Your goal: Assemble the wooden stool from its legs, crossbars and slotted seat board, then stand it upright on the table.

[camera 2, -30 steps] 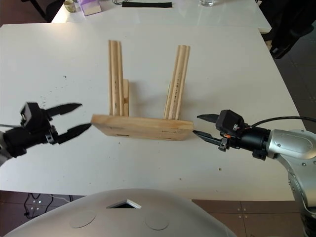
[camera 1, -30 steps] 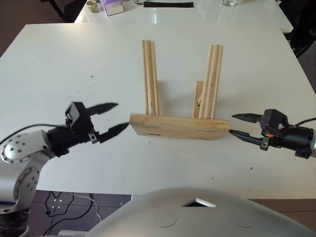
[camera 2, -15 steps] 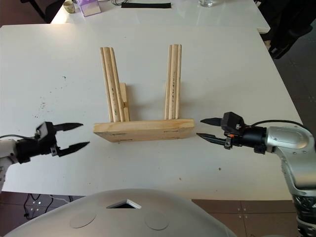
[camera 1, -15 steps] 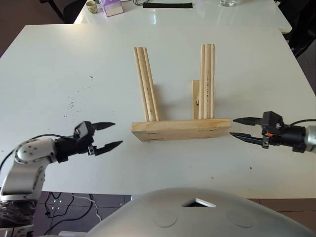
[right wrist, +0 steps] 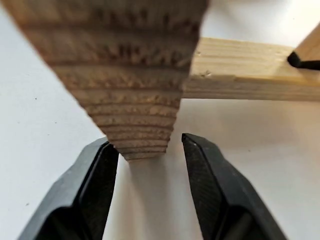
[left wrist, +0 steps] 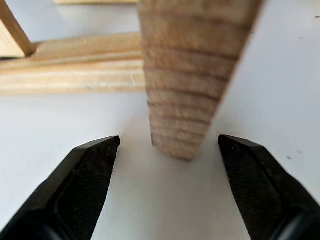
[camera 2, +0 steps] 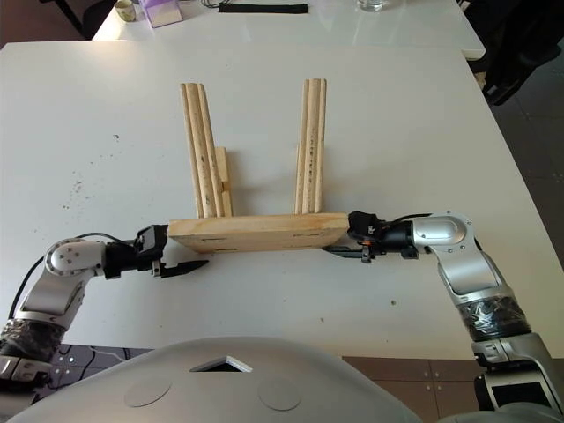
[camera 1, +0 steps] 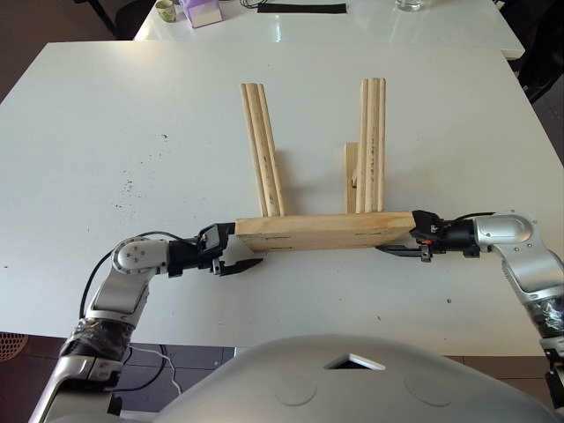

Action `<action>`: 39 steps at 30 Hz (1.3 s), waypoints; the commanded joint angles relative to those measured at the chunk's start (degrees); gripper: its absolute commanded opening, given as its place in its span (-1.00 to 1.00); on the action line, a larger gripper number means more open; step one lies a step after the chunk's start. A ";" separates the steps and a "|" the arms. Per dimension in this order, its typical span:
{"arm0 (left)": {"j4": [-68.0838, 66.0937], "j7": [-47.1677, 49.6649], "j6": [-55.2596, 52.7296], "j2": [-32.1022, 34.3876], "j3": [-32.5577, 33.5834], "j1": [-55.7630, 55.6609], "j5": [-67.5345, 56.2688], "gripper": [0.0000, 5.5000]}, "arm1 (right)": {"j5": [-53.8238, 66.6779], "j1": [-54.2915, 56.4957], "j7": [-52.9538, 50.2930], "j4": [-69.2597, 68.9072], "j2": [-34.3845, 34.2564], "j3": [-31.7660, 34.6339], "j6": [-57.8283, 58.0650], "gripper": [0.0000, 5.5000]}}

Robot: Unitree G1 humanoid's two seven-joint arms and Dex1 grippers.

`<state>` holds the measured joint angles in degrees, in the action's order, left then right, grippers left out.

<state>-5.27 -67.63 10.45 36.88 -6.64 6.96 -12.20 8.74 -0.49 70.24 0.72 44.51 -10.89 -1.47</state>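
Where the left gripper [left wrist: 169, 144] sits: at the left end of the seat board [camera 1: 322, 231], low over the near part of the worktop [camera 1: 106, 132]. Its fingers are spread wide to either side of the end grain, with bare gaps on both sides, and hold nothing.
Board's right end: the right gripper [right wrist: 147, 146] has its fingers set closely about it. One finger [right wrist: 100, 165] looks to touch the corner and the other stands a sliver off, so no firm hold can be made out.
Hidden parts: from the head, the farther finger of each gripper is lost behind the board.
Seat board's pose: it stands on its long edge across the robot's front, so the stool lies on its side.
Legs: the left pair [camera 1: 262, 150] and the right pair [camera 1: 372, 145] run along the worktop from the board, away from the robot.
Crossbars: one short piece [camera 1: 352, 176] shows just inside the right pair and another [camera 2: 225, 181] just inside the left pair, both largely covered by the legs.
Open room: bare worktop lies wide to either side and beyond the leg tips, with a narrower strip before the near edge. A few dark specks [camera 1: 128, 187] lie to the left.
Far edge: a second table [camera 1: 397, 31] stands just behind, carrying a cup [camera 1: 164, 11], a purple box [camera 1: 200, 12] and a black strip [camera 1: 300, 8], the box cut off at the top.
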 commanded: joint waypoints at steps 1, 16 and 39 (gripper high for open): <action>-1.66 -1.44 -0.18 0.65 -0.60 -0.68 -0.60 0.05 | 0.09 -0.26 1.38 0.35 0.57 -0.62 -1.10 -0.35; 10.20 -3.37 -8.32 2.24 1.62 0.68 -8.91 -0.46 | 4.84 -6.34 -1.37 -8.72 -0.54 3.04 4.82 -0.52; 32.58 15.16 -65.10 29.68 22.41 -17.63 -68.01 -0.45 | 100.96 -2.06 -15.61 -22.31 28.61 31.98 57.43 -0.52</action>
<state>23.48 -66.21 -30.86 47.87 9.42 9.50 -44.87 49.80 -12.83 64.98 -24.75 56.10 11.45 42.68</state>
